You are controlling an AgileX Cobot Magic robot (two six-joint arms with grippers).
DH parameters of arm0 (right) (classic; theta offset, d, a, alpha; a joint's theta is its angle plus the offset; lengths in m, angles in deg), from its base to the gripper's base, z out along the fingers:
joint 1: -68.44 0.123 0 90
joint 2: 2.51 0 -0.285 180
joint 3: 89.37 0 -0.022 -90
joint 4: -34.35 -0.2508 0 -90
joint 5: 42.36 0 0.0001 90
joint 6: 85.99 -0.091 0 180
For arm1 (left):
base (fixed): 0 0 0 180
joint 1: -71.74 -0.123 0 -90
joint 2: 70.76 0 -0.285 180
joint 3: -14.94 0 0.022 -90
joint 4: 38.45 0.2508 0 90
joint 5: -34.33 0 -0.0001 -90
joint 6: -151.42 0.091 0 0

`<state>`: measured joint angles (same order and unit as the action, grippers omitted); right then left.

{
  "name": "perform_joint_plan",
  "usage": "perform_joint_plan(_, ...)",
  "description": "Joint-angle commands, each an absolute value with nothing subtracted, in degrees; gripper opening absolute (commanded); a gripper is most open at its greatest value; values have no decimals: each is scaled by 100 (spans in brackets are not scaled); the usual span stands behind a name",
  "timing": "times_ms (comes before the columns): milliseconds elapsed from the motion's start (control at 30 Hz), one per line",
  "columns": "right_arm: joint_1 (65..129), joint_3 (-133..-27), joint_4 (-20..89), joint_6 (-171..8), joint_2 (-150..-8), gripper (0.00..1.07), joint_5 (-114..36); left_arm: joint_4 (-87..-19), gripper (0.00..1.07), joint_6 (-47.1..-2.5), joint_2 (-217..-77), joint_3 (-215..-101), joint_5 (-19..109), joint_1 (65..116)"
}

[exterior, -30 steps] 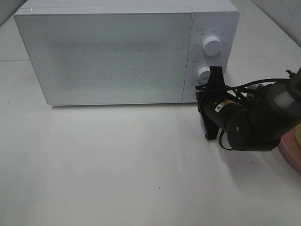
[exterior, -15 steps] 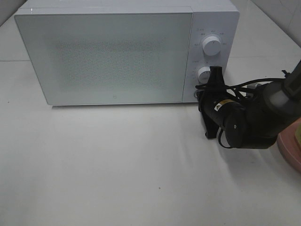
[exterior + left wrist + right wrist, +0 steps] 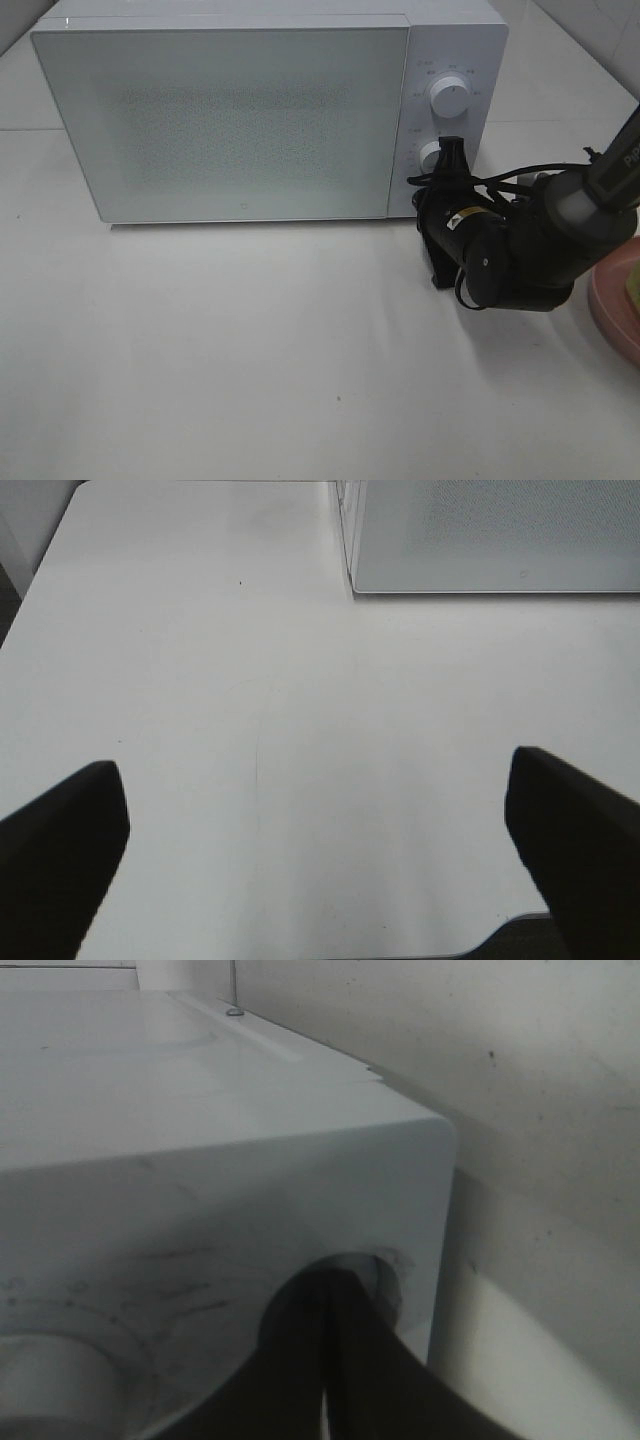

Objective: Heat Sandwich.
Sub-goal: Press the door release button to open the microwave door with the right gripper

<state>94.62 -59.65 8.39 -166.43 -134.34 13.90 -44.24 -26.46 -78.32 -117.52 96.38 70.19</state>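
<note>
Pale yellowish material, most likely the sandwich [image 3: 633,290], is showing only as a thin sliver at the very edge of the high view. It is lying on the round pink plate [image 3: 612,305], and it is too cropped for its layers to be made out. It is sitting well behind the right gripper [image 3: 452,148], back past the dark arm [image 3: 520,255] and apart from the fingers.

That gripper is pointing away from the plate with its two black fingers [image 3: 300,1360] pressed together. Only a hairline slit is showing between them, and they are gripping nothing. Its tips are sitting right at the lower round white knob [image 3: 431,157] of the white box-shaped microwave oven [image 3: 460,40]; whether they are actually touching the knob I cannot tell. Just beyond the tips, the upper round white knob [image 3: 452,97] is standing free. Further from the gripper, beside the knobs, the speckled grey glass door [image 3: 230,120] is sitting closed.

The left gripper [image 3: 312,770] is hanging above the white tabletop [image 3: 250,350] with its dark fingers [image 3: 60,860] spread wide and nothing lying between them. Ahead of it and off to one side, a lower front corner of the microwave oven is showing, well apart from the fingers.
</note>
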Motion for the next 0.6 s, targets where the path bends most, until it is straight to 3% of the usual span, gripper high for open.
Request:
perform_joint_plan(33, 9170, -6704, 1045, -16271, -13377, 0, 2582, -4430, 98, -2658, -7734, -11746, 9570, 7014)
perform_joint_plan(600, 9170, -6825, 1189, -16265, -13377, 0, 2450, -4430, 98, -2658, -7734, -11746, 9570, 7014)
